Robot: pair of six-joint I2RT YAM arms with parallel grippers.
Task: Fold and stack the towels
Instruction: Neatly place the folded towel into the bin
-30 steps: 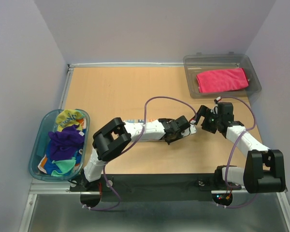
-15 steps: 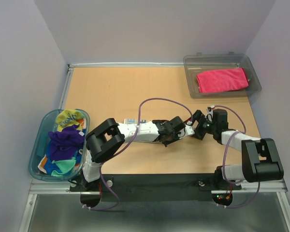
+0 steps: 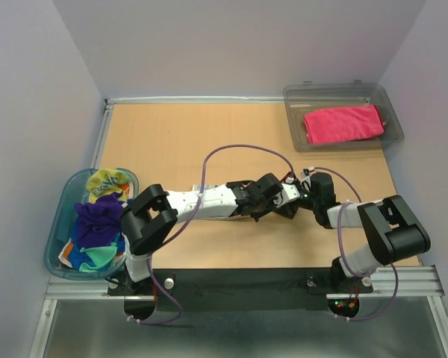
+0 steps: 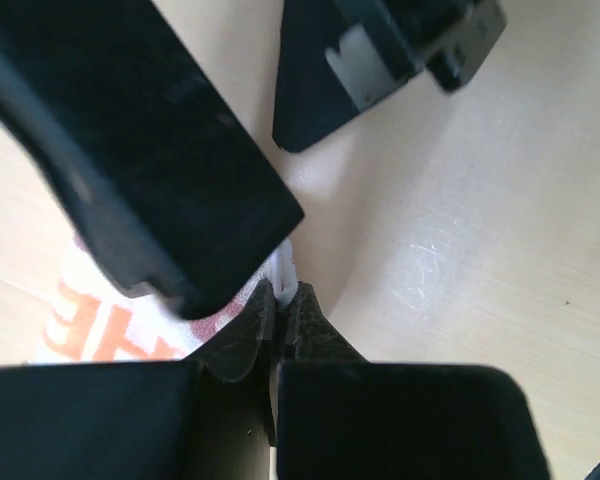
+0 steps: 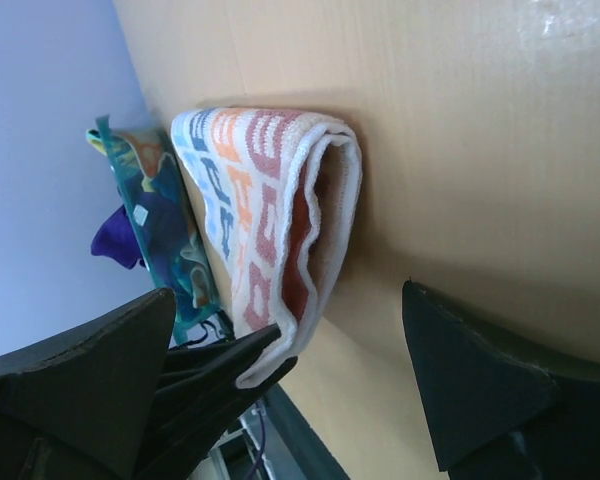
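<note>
A blue-orange-pink striped towel point(image 5: 265, 190) with big letters lies folded on the table. My left gripper point(image 4: 283, 298) is shut on its white corner edge. In the top view the left arm covers most of this towel point(image 3: 201, 186), and the left gripper point(image 3: 267, 201) sits mid-table. My right gripper point(image 3: 299, 200) faces it closely, open, its fingers point(image 5: 475, 385) straddling the towel's folded end without touching. A magenta pink towel point(image 3: 342, 123) lies folded in the grey bin point(image 3: 295, 97). Purple point(image 3: 101, 218), yellow point(image 3: 107, 183) and teal point(image 3: 97, 256) towels are heaped in the oval tub point(image 3: 60, 224).
The grey plastic bin stands at the table's back right corner. At the left edge sits the blue-rimmed tub point(image 5: 155, 240). Purple cables point(image 3: 239, 149) loop above both arms. A metal rail point(image 3: 209, 98) borders the table's far side.
My right arm has folded back and swung its gripper left and nearer, up to the left gripper. The left arm rose slightly, still shut on the towel's corner.
</note>
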